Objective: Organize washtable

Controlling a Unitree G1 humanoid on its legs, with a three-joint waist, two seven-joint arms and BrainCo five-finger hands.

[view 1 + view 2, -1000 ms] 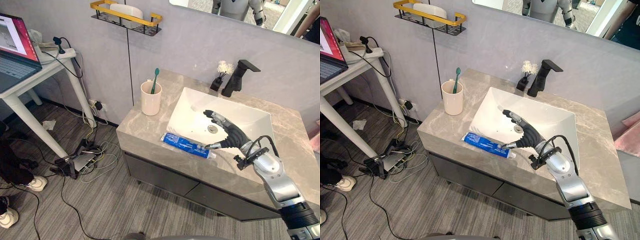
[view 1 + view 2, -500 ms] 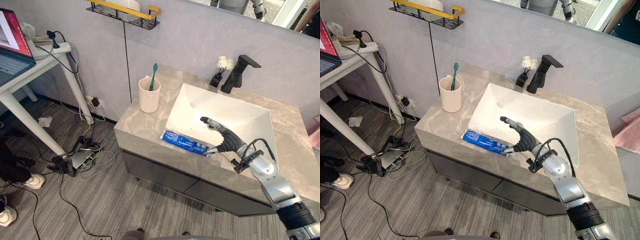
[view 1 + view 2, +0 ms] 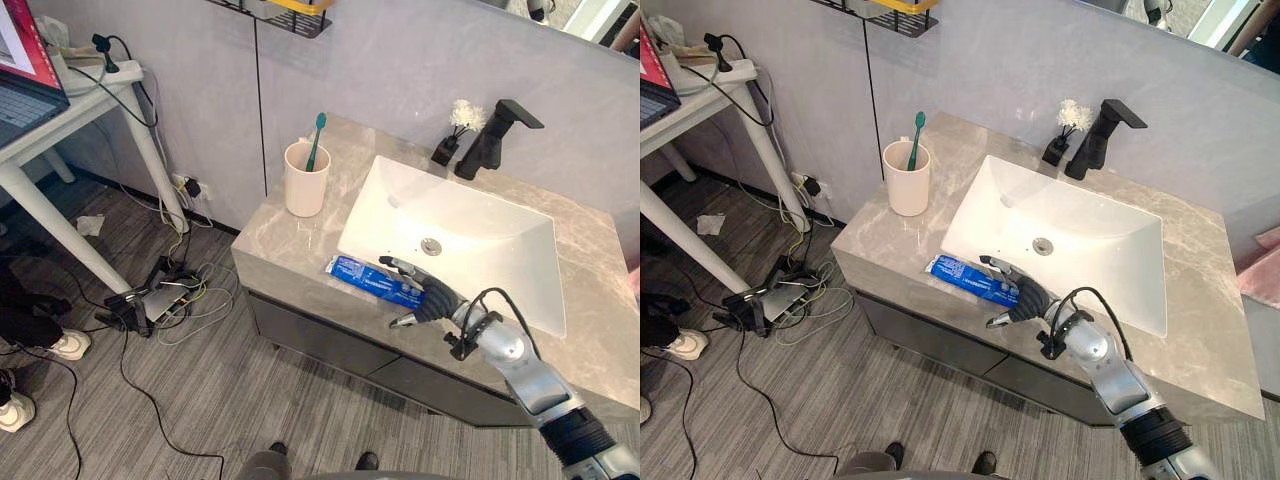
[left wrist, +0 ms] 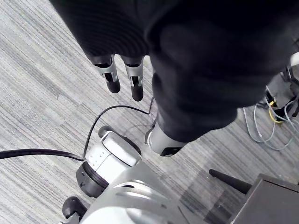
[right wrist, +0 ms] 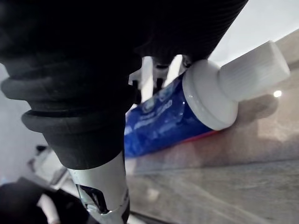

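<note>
The tidying looked barely begun. The toothpaste tube (image 3: 365, 279) lay flat on the front strip of the countertop (image 3: 290, 240), just before the sink (image 3: 470, 250) and near the edge, not yet lifted. The right hand (image 3: 430, 298) was at the tube's cap end: its fingers reached loosely over the top of the tube while the thumb stood apart at the counter's front edge — bracketing it, as far as I could judge, rather than clamped on it. The left hand (image 4: 124, 77) hung over the floor with its fingers straight, holding nothing. The toothbrush (image 3: 315, 138) already stood in the cup (image 3: 305, 183), so what probably remained was to close on the tube and put it away, perhaps in that cup.

The tube was blue, glossy and soft-sided, flattened along its length, ending in a white collar and a ribbed white cap (image 5: 252, 65). The countertop was polished grey-beige stone with pale veining; the sink was smooth, white and rectangular with sloping walls. The cup was matt cream and cylindrical, the toothbrush slim and green, the tap (image 3: 495, 130) angular and matt black.
</note>
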